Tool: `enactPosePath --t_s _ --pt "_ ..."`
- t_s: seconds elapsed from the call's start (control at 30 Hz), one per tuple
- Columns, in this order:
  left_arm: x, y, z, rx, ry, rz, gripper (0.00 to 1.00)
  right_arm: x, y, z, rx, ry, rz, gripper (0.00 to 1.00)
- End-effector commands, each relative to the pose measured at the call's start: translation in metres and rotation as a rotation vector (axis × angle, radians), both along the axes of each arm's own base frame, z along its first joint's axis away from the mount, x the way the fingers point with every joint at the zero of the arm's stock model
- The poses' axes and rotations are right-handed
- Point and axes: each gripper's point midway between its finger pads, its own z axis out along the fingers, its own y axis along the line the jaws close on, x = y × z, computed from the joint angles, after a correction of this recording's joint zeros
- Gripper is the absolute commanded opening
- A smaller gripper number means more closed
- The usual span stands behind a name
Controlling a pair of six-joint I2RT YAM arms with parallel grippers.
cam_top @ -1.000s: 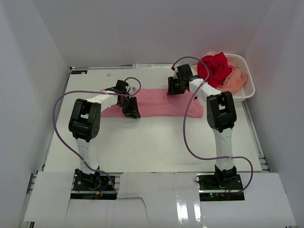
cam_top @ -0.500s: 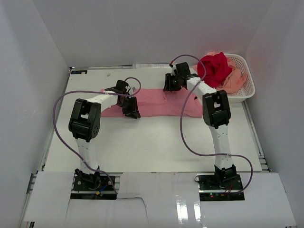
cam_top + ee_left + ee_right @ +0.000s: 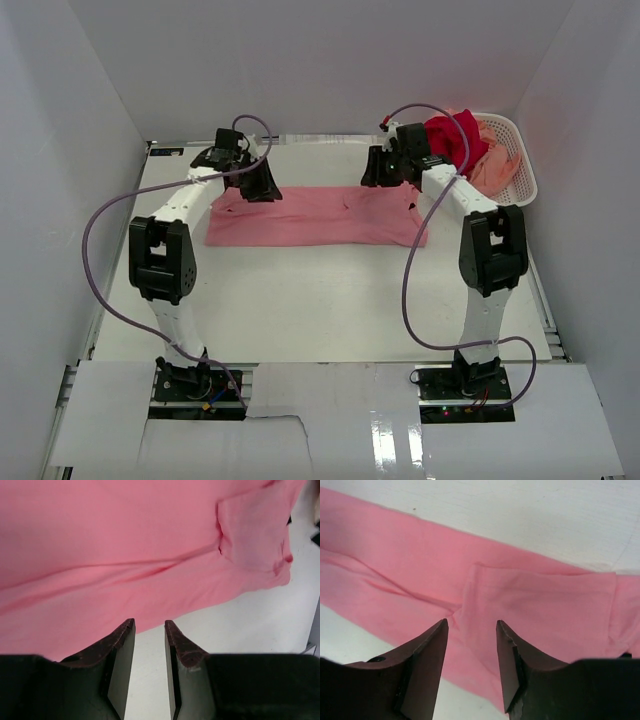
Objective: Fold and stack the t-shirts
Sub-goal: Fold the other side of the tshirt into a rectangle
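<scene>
A pink t-shirt [image 3: 320, 215] lies as a long flat strip across the middle of the table [image 3: 320, 300]. My left gripper [image 3: 262, 188] hovers at the strip's far left edge, open. In the left wrist view bare table shows between my left gripper's [image 3: 149, 622] tips, with the pink t-shirt's [image 3: 150, 540] edge just beyond them. My right gripper [image 3: 375, 172] is over the far right part, also open. In the right wrist view my right gripper [image 3: 472, 622] holds nothing above a folded sleeve of the pink t-shirt [image 3: 530, 600]. A deep red t-shirt [image 3: 455, 140] and a peach t-shirt [image 3: 498, 165] are heaped in the basket.
The white lattice basket [image 3: 528, 185] stands at the back right corner, close behind my right arm. White walls enclose the table on three sides. Purple cables loop off both arms.
My left arm has swung from the shirt's near left edge to its far left edge. My right gripper has shifted a little back and to the right. The shirt lies flat, released.
</scene>
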Motion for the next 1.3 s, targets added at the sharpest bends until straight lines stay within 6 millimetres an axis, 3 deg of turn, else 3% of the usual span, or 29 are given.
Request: enactPosePath --t_s 0.0,0.03,0.07,0.13,0.37,0.5,0.63,0.8,1.27 --pt "0.009 0.035 -0.006 -0.026 0.046 0.077 0.41 -0.027 -0.003 0.006 0.023 0.048 0.0 0.47" --pt "0.012 0.04 -0.012 -0.019 0.056 0.088 0.41 -0.034 -0.005 0.006 0.022 0.062 -0.001 0.37" --pt "0.015 0.048 -0.018 -0.01 0.064 0.1 0.41 -0.048 -0.009 -0.008 0.013 0.116 -0.011 0.33" --pt "0.019 0.056 -0.035 0.013 0.096 0.116 0.41 -0.059 -0.015 -0.011 0.0 0.131 -0.024 0.08" --pt "0.038 0.08 -0.068 0.133 0.112 0.173 0.4 -0.1 -0.043 -0.051 -0.11 0.258 -0.082 0.08" --pt "0.047 0.089 -0.078 0.142 0.123 0.202 0.4 -0.111 -0.056 -0.065 -0.164 0.283 -0.109 0.08" --pt "0.053 0.095 -0.083 0.163 0.122 0.22 0.4 -0.114 -0.062 -0.078 -0.198 0.3 -0.12 0.08" --pt "0.047 0.106 -0.1 0.19 0.158 0.238 0.4 -0.111 -0.074 -0.1 -0.264 0.331 -0.155 0.08" --pt "0.031 0.126 -0.134 0.258 0.241 0.289 0.4 -0.11 -0.113 -0.122 -0.382 0.369 -0.275 0.08"
